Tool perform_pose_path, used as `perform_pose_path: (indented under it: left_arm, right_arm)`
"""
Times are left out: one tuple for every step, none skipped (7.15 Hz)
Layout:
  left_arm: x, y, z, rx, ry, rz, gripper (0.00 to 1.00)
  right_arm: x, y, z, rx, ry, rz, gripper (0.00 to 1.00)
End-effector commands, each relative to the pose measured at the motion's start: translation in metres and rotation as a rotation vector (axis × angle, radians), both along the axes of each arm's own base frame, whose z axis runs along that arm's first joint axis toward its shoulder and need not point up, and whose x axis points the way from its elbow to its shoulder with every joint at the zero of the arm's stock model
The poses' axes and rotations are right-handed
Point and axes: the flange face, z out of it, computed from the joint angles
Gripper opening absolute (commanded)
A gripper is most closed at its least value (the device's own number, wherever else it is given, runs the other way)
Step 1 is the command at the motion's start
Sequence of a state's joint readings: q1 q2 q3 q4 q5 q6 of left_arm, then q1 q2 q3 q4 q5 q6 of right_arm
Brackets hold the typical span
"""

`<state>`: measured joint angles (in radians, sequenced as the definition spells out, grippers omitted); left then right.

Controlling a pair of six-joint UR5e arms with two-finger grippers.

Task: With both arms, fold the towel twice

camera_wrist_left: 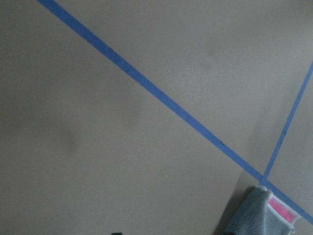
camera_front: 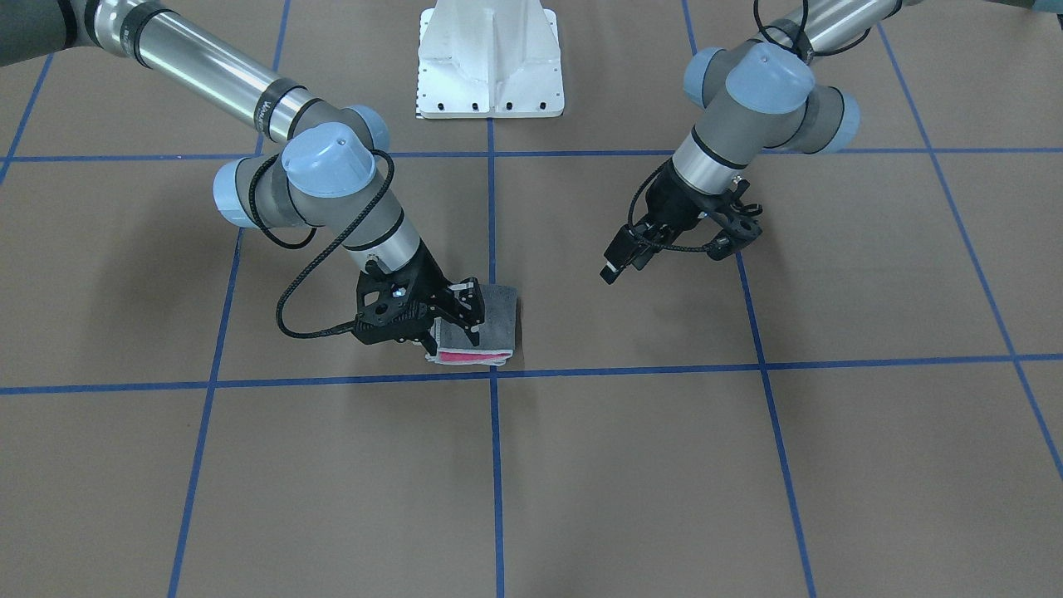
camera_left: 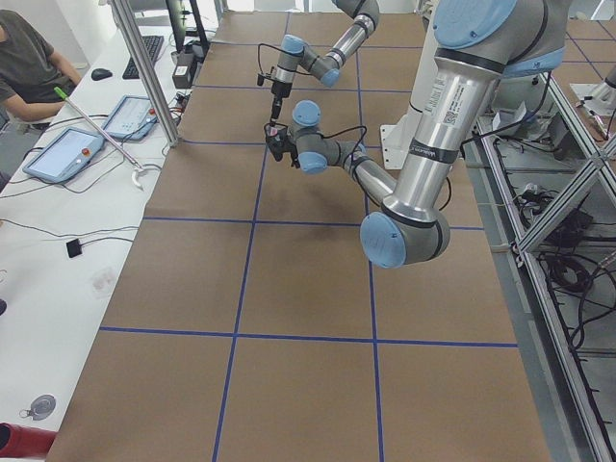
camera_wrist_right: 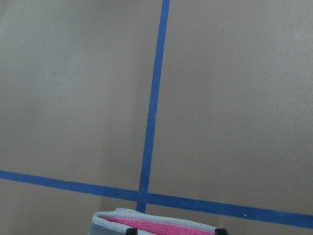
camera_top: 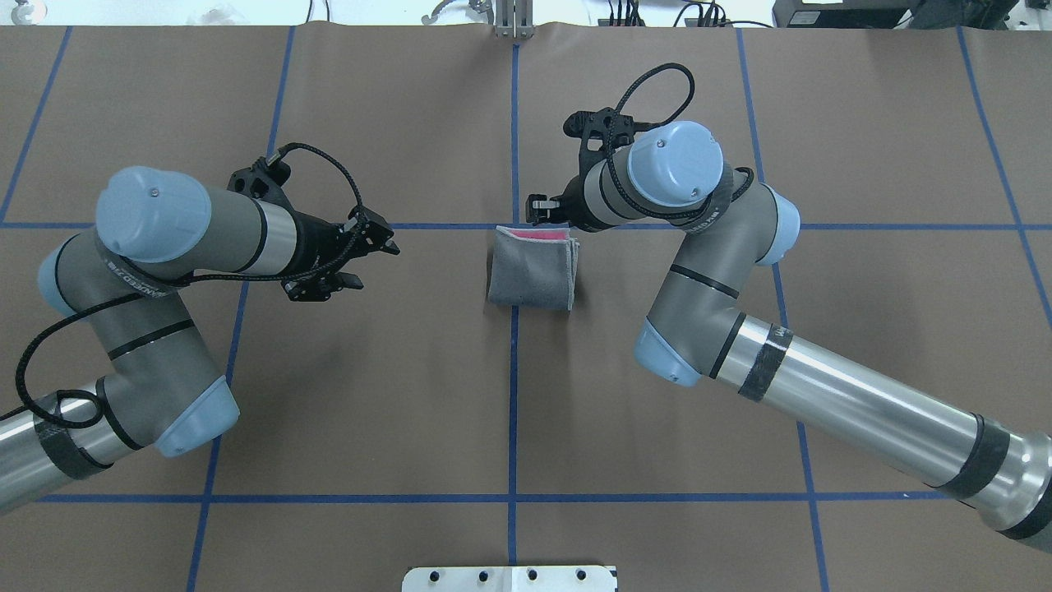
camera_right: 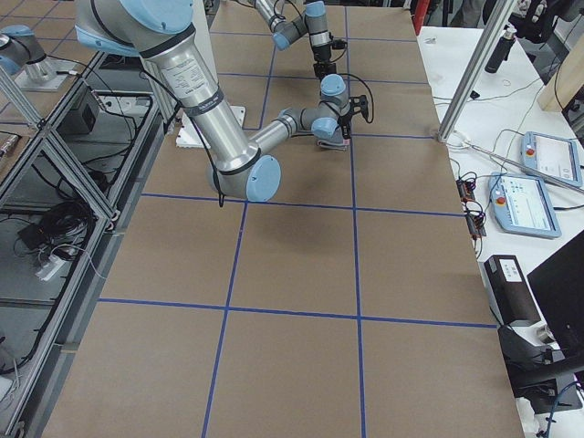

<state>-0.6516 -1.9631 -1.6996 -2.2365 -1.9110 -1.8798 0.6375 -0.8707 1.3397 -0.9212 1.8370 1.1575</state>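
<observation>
The towel [camera_top: 532,275] lies as a small square, grey face up, on the table [camera_top: 370,411] at the crossing of the blue tape lines [camera_top: 513,395]. Pink shows only at the layered edge farthest from my base. It looks folded twice already, so I judge the step in hand to be letting go cleanly. My right pincer [camera_front: 455,332] hangs over that pink edge with its fingers spread. In the wrist view a fingertip shows on either side of the edge and nothing is clamped. To do this well I should rise straight up, fingers wide, so no tip snags the terry or drags the top layer open. My left pincer [camera_top: 378,263] hangs well apart from the towel on my left, over bare table, with its fingers apart and nothing in them.
</observation>
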Motion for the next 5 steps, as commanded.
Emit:
perform_pose_path:
  left_arm:
    - [0.000,0.000,0.000,0.000,0.000,-0.002,0.75]
    - [0.000,0.000,0.000,0.000,0.000,-0.003,0.75]
    - [0.000,-0.001,-0.001,0.001,0.001,-0.003,0.75]
    - [0.000,-0.001,0.000,0.001,0.000,-0.005,0.75]
    - [0.000,-0.001,0.000,0.001,0.000,-0.005,0.75]
  right_arm:
    - [0.000,0.001,0.014,0.029,0.032,-0.023,0.59]
    - [0.000,0.001,0.019,0.037,0.042,-0.032,0.58]
    - [0.001,0.002,0.024,0.046,0.052,-0.039,0.48]
    - [0.001,0.002,0.027,0.045,0.055,-0.040,0.48]
    - [0.000,0.003,0.027,0.046,0.056,-0.042,0.45]
